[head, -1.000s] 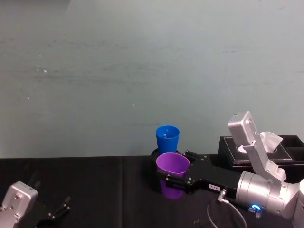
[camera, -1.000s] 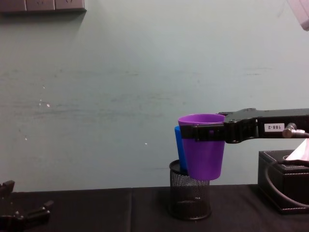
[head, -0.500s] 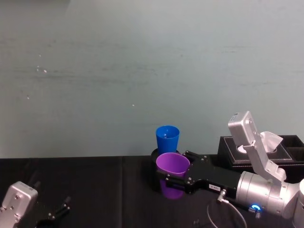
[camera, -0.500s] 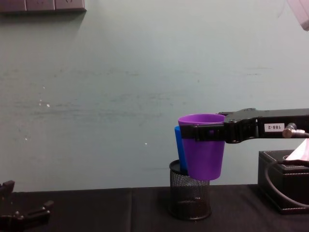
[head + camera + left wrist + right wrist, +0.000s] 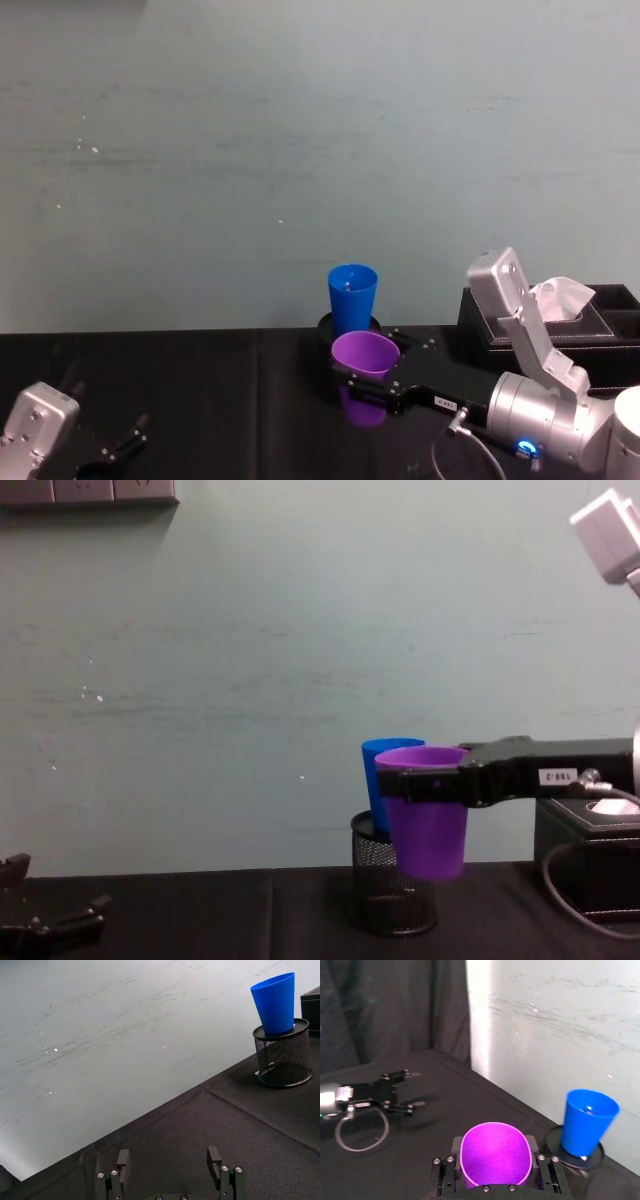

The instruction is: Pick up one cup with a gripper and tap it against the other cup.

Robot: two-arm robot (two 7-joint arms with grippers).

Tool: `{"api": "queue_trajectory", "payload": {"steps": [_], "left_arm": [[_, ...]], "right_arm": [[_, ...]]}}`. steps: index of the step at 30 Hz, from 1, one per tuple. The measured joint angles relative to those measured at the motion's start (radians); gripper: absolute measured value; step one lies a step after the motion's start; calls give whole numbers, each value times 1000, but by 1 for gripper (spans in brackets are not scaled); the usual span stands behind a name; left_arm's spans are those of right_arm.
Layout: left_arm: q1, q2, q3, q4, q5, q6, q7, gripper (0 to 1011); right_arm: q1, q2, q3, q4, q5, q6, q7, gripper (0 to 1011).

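Note:
My right gripper is shut on the purple cup and holds it upright in the air. Just behind it the blue cup stands upright on an upturned black wire-mesh pen holder. In the right wrist view a gap separates the two cups. Low at the near left my left gripper rests open over the black table, holding nothing.
A black tissue box with a white tissue sits at the right, beside the right arm. A pale wall rises right behind the table's far edge.
My right gripper has dropped lower and pulled back a little with the purple cup, so the blue cup's rim now shows above it in the chest view. The left arm stays put.

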Motion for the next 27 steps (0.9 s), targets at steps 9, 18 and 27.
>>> {"api": "queue_trajectory", "payload": {"steps": [9, 18, 27], "left_arm": [[0, 0, 0, 0, 0, 0, 0, 1000], [0, 0, 0, 0, 0, 0, 0, 1000], [0, 0, 0, 0, 0, 0, 0, 1000]], "right_arm": [[10, -48, 15, 67, -35, -28, -73, 742], [70, -115, 24, 185, -56, -58, -75, 742], [110, -170, 39, 284, -55, -53, -76, 743]]}}
